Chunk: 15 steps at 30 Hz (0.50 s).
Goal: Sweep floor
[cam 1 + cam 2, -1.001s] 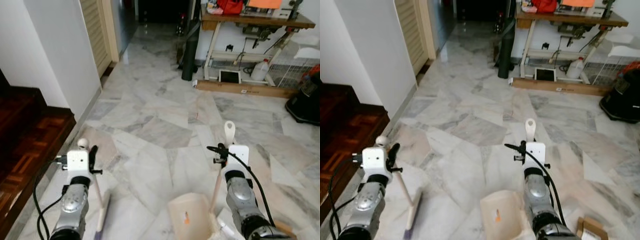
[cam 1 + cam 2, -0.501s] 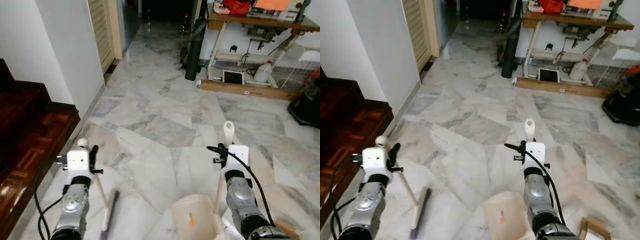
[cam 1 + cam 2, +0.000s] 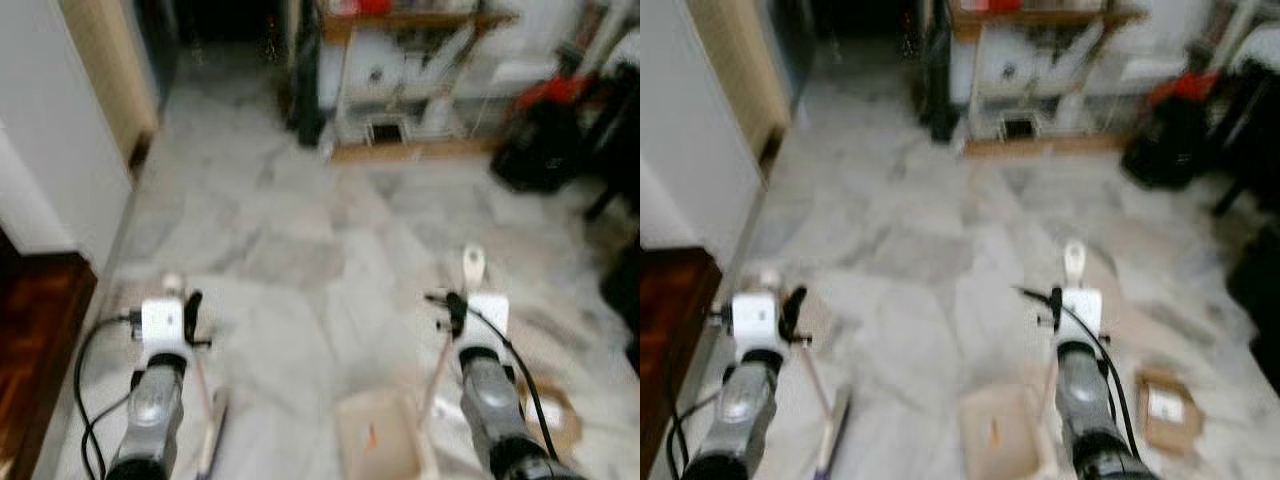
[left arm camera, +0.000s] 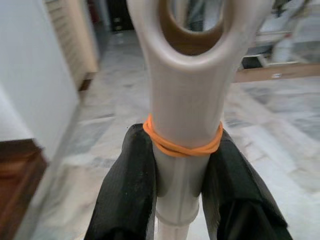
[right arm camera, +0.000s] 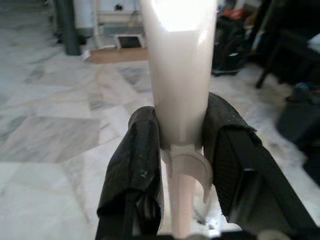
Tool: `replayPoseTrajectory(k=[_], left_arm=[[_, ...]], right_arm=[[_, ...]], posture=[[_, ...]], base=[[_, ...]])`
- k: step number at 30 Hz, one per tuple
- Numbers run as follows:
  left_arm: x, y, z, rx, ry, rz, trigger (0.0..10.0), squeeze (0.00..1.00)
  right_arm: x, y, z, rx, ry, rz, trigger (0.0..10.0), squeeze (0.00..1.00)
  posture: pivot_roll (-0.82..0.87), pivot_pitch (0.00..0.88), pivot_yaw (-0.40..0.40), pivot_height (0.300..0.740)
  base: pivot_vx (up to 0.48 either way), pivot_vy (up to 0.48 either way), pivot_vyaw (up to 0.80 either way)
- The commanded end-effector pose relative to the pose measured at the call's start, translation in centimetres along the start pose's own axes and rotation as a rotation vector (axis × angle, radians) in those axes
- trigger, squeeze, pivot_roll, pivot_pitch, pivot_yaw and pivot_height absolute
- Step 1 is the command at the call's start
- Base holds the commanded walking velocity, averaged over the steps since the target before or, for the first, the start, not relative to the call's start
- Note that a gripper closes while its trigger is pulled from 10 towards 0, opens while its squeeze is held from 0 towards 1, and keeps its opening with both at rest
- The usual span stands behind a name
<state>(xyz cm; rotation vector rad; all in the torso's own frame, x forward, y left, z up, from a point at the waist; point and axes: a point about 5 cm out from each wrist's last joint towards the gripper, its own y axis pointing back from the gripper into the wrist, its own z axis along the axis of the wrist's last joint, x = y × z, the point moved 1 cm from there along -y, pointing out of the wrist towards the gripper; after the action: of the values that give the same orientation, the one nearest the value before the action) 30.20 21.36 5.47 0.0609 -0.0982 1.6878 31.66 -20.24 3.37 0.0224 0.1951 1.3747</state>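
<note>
broom handle (image 4: 185, 115) cream, orange-banded, clamped by left gripper (image 4: 182, 200); right gripper (image 5: 182, 165) clamps cream dustpan handle (image 5: 181, 75).

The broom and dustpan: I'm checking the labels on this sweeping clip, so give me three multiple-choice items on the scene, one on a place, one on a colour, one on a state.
1. Where does the dustpan sit?
A. on the wooden step
B. on the marble floor just left of the right arm
C. on the workbench

2. What colour is the band around the broom handle?
A. orange
B. blue
C. green

3. How is the right tool set?
A. open and free
B. shut on a cloth
C. shut on the dustpan handle

Key: 1 B, the pan lies low on the floor beside that arm; 2 A, the left wrist view shows an orange band; 3 C, both black fingers press the pale handle.
</note>
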Motion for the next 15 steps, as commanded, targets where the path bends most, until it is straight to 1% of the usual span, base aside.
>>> replayPoseTrajectory(k=[1,11,15], left_arm=[[0.47,-0.11,0.38,-0.021,-0.009,0.008,10.0,0.0],[0.44,-0.21,0.4,-0.019,-0.009,0.005,10.0,0.0],[0.44,-0.24,0.41,-0.019,-0.008,0.005,10.0,0.0]], right_arm=[[0.63,-0.46,1.08,-0.04,-0.015,0.011,10.0,0.0],[0.62,-0.48,1.11,-0.04,-0.012,0.003,10.0,0.0],[0.59,-0.49,1.13,-0.041,-0.011,-0.002,10.0,0.0]], posture=[[0.04,0.0,-0.004,0.74],[0.04,0.0,-0.002,0.74],[0.04,0.0,-0.001,0.74]], base=[[0.0,0.0,-0.73],[0.0,0.0,-0.72],[0.0,0.427,-0.72]])
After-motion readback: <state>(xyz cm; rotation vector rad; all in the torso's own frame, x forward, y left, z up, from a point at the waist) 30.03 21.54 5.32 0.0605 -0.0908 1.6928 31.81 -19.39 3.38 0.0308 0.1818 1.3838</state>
